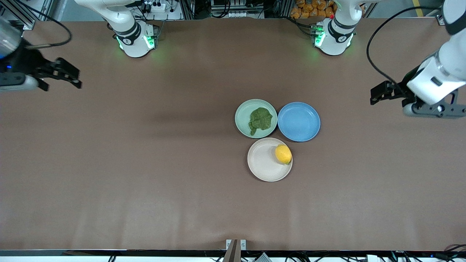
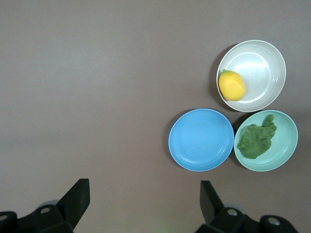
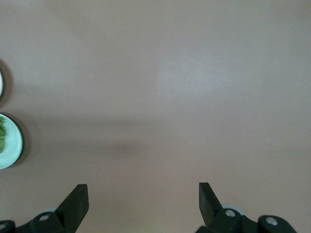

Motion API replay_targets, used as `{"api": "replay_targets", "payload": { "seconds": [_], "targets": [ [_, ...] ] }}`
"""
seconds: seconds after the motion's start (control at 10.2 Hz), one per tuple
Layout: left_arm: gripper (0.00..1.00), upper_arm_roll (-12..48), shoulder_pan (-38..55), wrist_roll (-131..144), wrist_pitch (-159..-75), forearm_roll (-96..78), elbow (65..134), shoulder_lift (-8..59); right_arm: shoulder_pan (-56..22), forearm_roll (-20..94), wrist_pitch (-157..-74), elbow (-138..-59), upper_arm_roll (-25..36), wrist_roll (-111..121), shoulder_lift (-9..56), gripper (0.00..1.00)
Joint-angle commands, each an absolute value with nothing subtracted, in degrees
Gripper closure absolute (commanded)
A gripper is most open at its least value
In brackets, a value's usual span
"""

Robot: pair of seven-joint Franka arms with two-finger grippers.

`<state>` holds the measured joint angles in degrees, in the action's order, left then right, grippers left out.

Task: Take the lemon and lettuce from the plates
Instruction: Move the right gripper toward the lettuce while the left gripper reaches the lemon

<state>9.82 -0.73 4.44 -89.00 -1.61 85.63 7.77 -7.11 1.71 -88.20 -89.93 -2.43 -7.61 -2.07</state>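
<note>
1. Lemon (image 1: 283, 154) sits on the beige plate (image 1: 263, 165), at the edge toward the left arm's end of the table. This plate is nearer the front camera than the blue plate (image 1: 299, 121) and touches it or just about.
2. Lettuce (image 1: 260, 120) lies flat in the mint plate (image 1: 243, 115), right beside the blue plate, toward the right arm's end. Rims touching.
3. Left gripper (image 1: 378, 95) hangs over bare table (image 1: 145, 163), well apart from the blue plate, out toward the left arm's end. Fingers (image 2: 77, 194) spread wide, nothing between them.
4. Left wrist view has all three plates well ahead of the fingertips, lemon and lettuce both untouched.
5. Right gripper (image 1: 71, 74) is way out at the right arm's end, over bare table, much farther from the blue plate than the left one. Fingers (image 3: 77, 198) splayed wide, empty.
6. Right wrist view only catches slivers of the beige plate and the mint plate at the frame edge, the mint one w/ a bit of lettuce.
7. Both arms reach in from the table ends, wrists held high, grippers pointing down.
</note>
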Motion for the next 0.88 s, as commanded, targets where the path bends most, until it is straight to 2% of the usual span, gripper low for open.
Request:
{"api": "replay_targets", "payload": {
  "seconds": [0.0,0.2,0.39,0.78],
  "targets": [
    [0.00,9.76,0.79,4.30,-88.41,-1.59,79.98,14.31,-9.22,2.11,-90.61,-90.18,-3.51,-12.47,0.52,0.00],
    [0.00,9.76,0.79,7.54,-90.77,-1.41,79.98,16.95,-12.72,3.16,-93.32,-90.18,-3.69,-19.21,3.41,0.00],
    [0.00,9.84,2.63,14.91,-97.79,-1.58,79.98,20.46,-17.90,3.95,-99.02,-90.18,-5.52,-30.43,7.62,0.00],
    [0.00,9.67,8.77,24.32,-110.19,-1.58,79.98,28.46,-33.97,3.08,-119.91,-90.18,-5.98,-62.59,20.35,0.00]
  ]
}}
